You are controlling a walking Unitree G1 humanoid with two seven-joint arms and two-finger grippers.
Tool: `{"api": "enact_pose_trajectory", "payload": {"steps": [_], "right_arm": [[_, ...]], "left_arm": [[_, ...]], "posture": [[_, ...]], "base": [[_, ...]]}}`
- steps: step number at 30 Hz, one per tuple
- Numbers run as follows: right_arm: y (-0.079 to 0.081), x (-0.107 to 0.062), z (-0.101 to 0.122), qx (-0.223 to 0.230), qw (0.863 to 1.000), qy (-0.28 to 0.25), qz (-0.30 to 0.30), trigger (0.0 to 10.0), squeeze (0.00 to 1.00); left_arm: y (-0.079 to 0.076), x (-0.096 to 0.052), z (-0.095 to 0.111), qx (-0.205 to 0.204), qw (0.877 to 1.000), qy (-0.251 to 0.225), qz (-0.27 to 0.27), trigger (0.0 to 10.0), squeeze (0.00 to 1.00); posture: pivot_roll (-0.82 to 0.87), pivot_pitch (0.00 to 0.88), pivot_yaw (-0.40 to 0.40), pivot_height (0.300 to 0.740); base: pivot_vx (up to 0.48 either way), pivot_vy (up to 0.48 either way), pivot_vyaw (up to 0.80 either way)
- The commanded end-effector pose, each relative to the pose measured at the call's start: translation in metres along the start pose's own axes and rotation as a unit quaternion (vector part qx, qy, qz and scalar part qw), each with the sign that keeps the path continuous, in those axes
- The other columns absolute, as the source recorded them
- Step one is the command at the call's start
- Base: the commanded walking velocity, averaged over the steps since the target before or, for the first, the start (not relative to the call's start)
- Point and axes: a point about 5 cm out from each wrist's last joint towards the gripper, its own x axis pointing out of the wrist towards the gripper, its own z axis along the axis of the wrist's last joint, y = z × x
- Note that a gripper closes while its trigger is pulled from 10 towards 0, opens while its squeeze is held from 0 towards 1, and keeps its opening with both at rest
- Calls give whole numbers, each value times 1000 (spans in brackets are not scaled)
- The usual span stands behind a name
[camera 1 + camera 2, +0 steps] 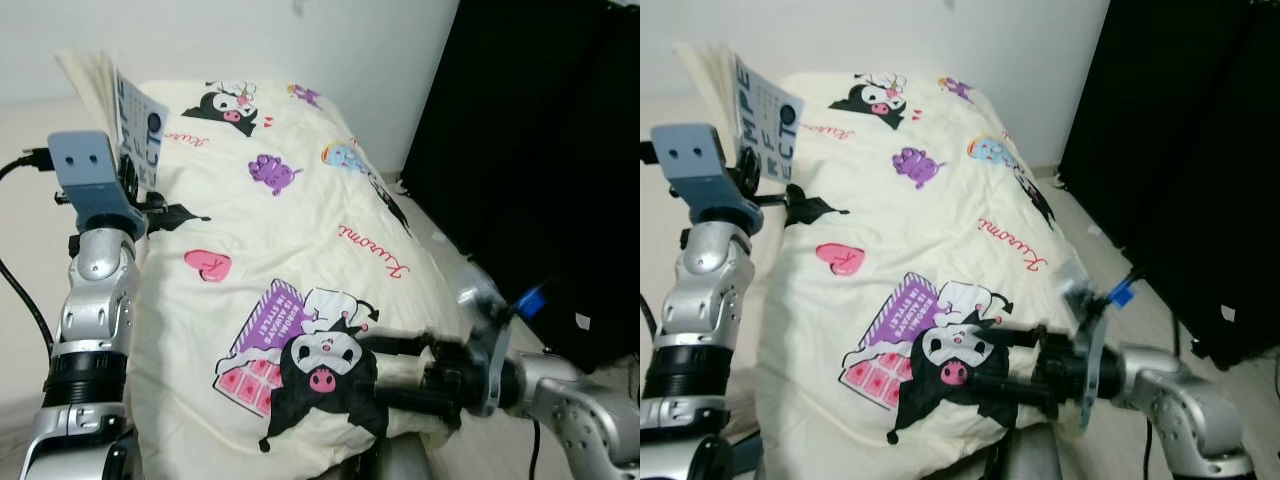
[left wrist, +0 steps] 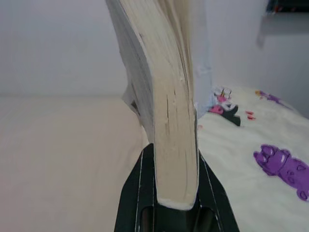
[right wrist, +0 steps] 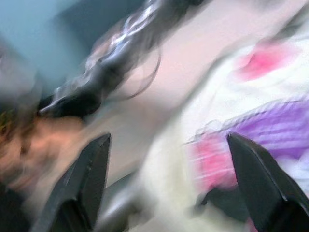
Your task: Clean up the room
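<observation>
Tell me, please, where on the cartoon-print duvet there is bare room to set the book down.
The left gripper is shut on the thick paperback book. The cream cartoon-print duvet lies bare across its middle, between the pink heart and the purple creature print. The near edge is crowded: the right gripper, fingers open, sits at the black-and-purple character print.

The cream duvet (image 1: pixel 300 230) carries red script reading "Kuromi" (image 1: pixel 375 248) at about 3 o'clock of its middle. The pink heart (image 1: pixel 208 264) bears a "K". The book (image 1: pixel 762 119), at 10 o'clock, shows large letters, partly "R", "F", "ECT". The purple card's (image 1: pixel 270 318) small print reads "Kuromi is always in style!".
</observation>
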Motion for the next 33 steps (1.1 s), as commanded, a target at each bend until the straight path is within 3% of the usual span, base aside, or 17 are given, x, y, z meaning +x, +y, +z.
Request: {"api": "enact_pose_trajectory", "payload": {"steps": [1, 5, 7, 8, 11, 13, 15, 21, 22, 23, 25, 33], "right_arm": [[-12, -12, 11, 4, 995, -75, -68, 10000, 0], [-16, -15, 13, 3, 990, -99, -96, 10000, 0], [-32, -19, 12, 15, 978, -123, -169, 10000, 0], [-32, -19, 12, 15, 978, -123, -169, 10000, 0], [-46, -23, 7, 37, 961, -152, -230, 10000, 0], [-59, -25, -7, 60, 943, -162, -286, 10000, 0], [-65, -24, -17, 72, 933, -161, -313, 10000, 0], [-70, -22, -32, 78, 926, -144, -341, 10000, 0], [-71, -22, -37, 79, 923, -138, -351, 10000, 0], [-71, -22, -37, 79, 923, -138, -351, 10000, 0], [-72, -23, -45, 81, 920, -128, -362, 10000, 0], [-74, -21, -61, 81, 916, -111, -377, 10000, 0]], "left_arm": [[-4, 1, -2, -21, 1000, 6, 0, 10000, 0], [-5, 0, -6, -24, 1000, 14, 1, 10000, 0], [-2, -2, -17, -30, 999, 37, 11, 10000, 0], [-2, -2, -17, -30, 999, 37, 11, 10000, 0], [1, -4, -26, -28, 998, 54, 16, 10000, 0], [3, -10, -45, -26, 996, 87, 16, 10000, 0], [3, -17, -62, -36, 992, 118, 15, 10000, 0], [-1, -33, -93, -29, 985, 167, -4, 10000, 0], [-2, -44, -110, -36, 979, 202, -7, 10000, 0], [-2, -44, -110, -36, 979, 202, -7, 10000, 0], [-1, -60, -133, -50, 966, 252, 2, 10000, 0], [5, -84, -160, -31, 952, 304, 2, 10000, 0]], "posture": [[22, 64, -67, 520], [23, 63, -67, 520], [27, 56, -67, 520], [27, 56, -67, 520], [30, 57, -67, 529], [32, 48, -68, 539], [31, 43, -62, 549], [29, 34, -58, 569], [24, 30, -55, 579], [24, 30, -55, 579], [21, 25, -54, 589], [20, 8, -54, 618]], "base": [[0, 0, 0], [0, 0, 0], [0, 0, 0], [0, 0, 0], [0, 0, 0], [0, 0, 0], [0, 0, 0], [0, 0, 0], [0, 0, 0], [0, 0, 0], [0, 0, 0], [0, 0, 0]]}}
